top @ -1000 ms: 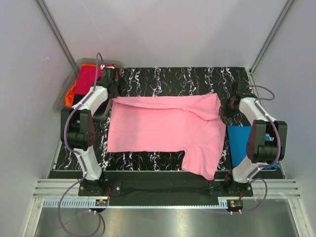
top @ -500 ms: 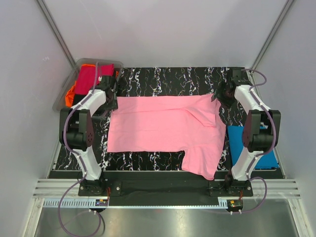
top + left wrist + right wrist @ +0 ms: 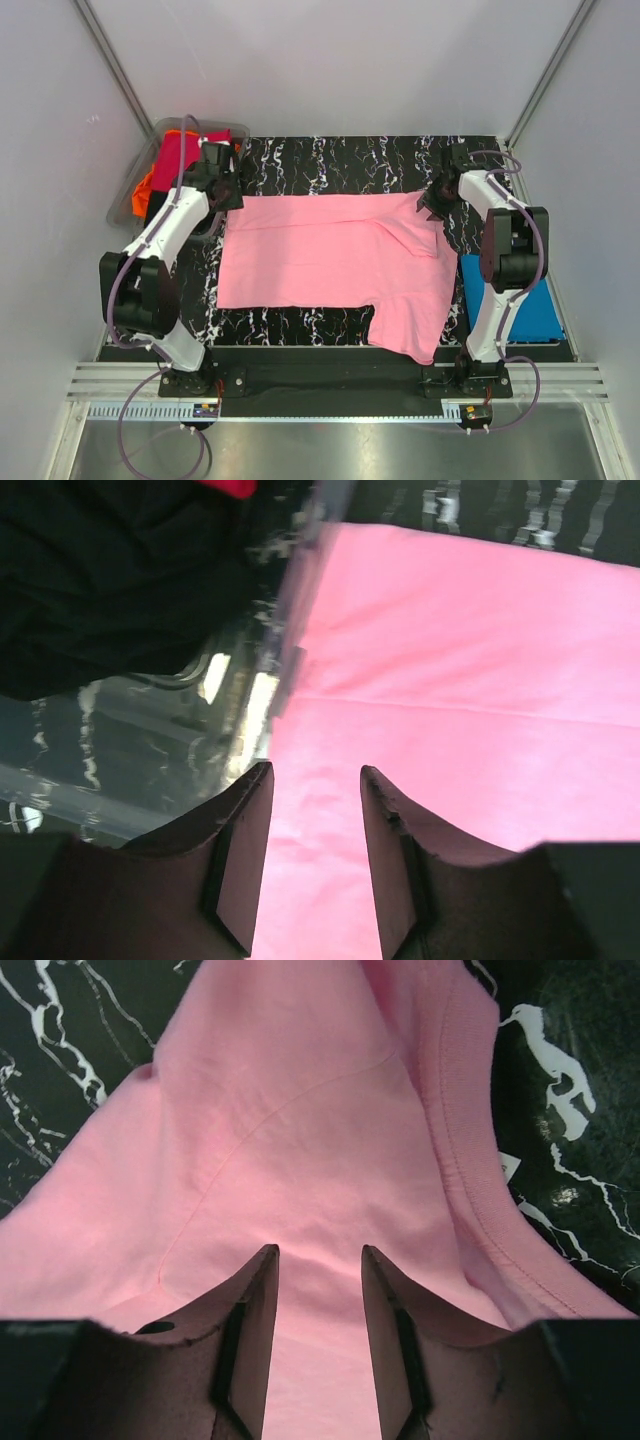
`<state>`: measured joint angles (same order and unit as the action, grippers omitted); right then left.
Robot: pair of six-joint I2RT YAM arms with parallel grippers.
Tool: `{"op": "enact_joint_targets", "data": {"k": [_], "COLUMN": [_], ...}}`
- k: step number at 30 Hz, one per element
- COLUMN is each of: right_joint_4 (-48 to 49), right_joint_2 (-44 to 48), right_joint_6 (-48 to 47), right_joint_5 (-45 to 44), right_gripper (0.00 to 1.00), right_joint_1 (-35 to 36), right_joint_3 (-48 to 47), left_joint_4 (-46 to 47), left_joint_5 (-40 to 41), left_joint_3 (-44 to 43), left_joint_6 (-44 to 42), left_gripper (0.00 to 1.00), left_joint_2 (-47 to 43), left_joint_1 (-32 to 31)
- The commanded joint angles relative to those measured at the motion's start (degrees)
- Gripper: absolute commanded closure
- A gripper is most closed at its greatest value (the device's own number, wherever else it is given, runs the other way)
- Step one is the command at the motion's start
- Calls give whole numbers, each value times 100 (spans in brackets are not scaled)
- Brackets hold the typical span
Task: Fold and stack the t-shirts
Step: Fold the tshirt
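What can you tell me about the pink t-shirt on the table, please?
The pink t-shirt is plain, soft, light pink cloth, spread nearly flat across the black marbled table. One flap juts toward the near edge at the right, and the far right corner is folded over, showing a stitched hem. Its left edge lies beside a clear bin. The left gripper and right gripper stand open over its far corners; contact cannot be told.

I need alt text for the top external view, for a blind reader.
A light pink cloth t-shirt lies spread on a black marbled table, with the left gripper and right gripper at its far corners. A bright blue shirt lies at the right edge; a clear plastic bin of more shirts sits far left.
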<state>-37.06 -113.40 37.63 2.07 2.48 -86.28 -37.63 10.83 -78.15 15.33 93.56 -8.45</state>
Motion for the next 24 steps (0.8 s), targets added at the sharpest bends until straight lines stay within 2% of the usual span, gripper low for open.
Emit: {"op": "enact_joint_targets", "data": {"k": [1, 8, 13, 20, 24], "right_joint_4": [243, 410, 401, 392, 349], "right_joint_2": [-50, -506, -929, -1341, -1605], "right_joint_6": [368, 281, -9, -202, -782], "right_joint_5": [-460, -787, -962, -1059, -657], "right_gripper": [55, 54, 53, 52, 48], "right_joint_1": [16, 16, -46, -555, -652], "right_joint_3": [-117, -379, -784, -1162, -1715], "left_joint_4": [133, 194, 229, 229, 238], "left_joint_5": [-292, -731, -977, -1311, -1495], "left_joint_3": [-121, -297, -464, -815, -1044], "left_joint_6": [136, 646, 673, 620, 594], "left_gripper": [55, 56, 56, 54, 51], "left_joint_2": [-285, 13, 443, 901, 1181], "left_joint_1": [-410, -1167, -1729, -1976, -2020]}}
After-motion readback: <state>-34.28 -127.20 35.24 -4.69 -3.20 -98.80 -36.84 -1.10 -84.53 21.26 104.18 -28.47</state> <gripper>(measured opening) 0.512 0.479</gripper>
